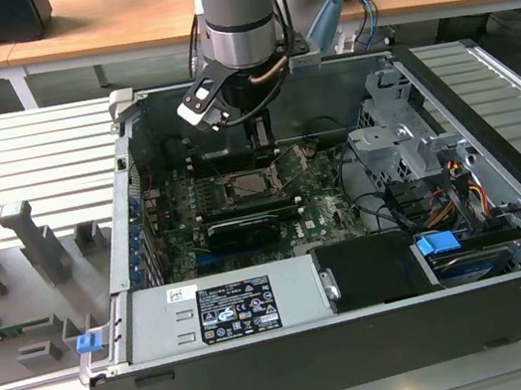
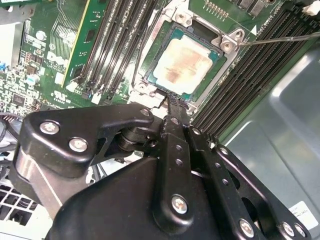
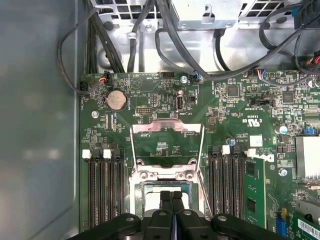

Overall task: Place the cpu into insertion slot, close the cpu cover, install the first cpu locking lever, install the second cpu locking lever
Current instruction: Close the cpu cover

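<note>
The pale square metal cpu (image 2: 182,65) is seated in the silver-rimmed insertion slot (image 2: 148,50), with the silver frame cpu cover (image 3: 167,127) swung open. The black claw (image 2: 175,101) is closed, with nothing gripped.

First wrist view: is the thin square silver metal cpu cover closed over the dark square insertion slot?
No, the cpu cover is swung open, away from the insertion slot, green circuit board showing through its cut-out.

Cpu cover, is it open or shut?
Open. In the first wrist view the cpu cover is flipped back off the insertion slot, and in the second wrist view the cpu lies uncovered.
</note>
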